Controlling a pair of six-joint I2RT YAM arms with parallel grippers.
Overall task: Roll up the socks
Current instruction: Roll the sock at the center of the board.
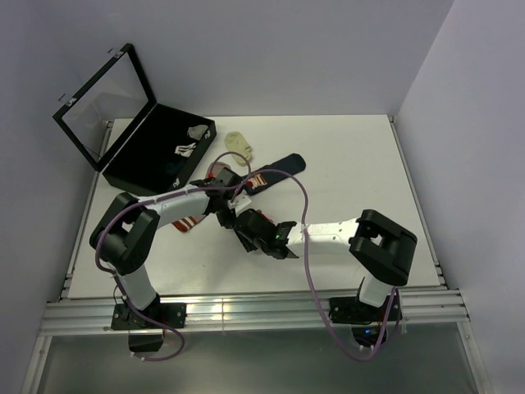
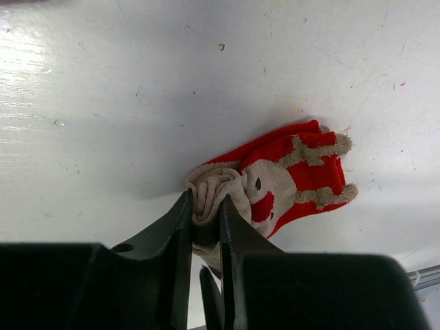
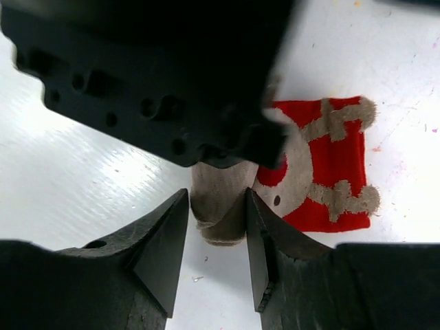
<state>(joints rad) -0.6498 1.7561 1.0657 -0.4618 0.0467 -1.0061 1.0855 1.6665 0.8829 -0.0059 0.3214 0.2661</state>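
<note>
A red sock (image 2: 275, 182) with a beige reindeer pattern lies on the white table, one end rolled into a tight beige coil. My left gripper (image 2: 204, 206) is shut on that coil. From the other side, my right gripper (image 3: 214, 210) is open and straddles the roll's end (image 3: 220, 199), fingers close beside it. In the top view both grippers meet mid-table, left gripper (image 1: 232, 209) and right gripper (image 1: 244, 223), hiding this sock. A navy sock (image 1: 283, 167) lies just beyond them. A red-and-white striped cuff (image 1: 189, 222) shows under the left arm.
An open black case (image 1: 156, 152) stands at the back left, holding small white items (image 1: 190, 139). A small pale-yellow sock (image 1: 239, 144) lies beside it. The table (image 1: 353, 156) is walled at the back and both sides.
</note>
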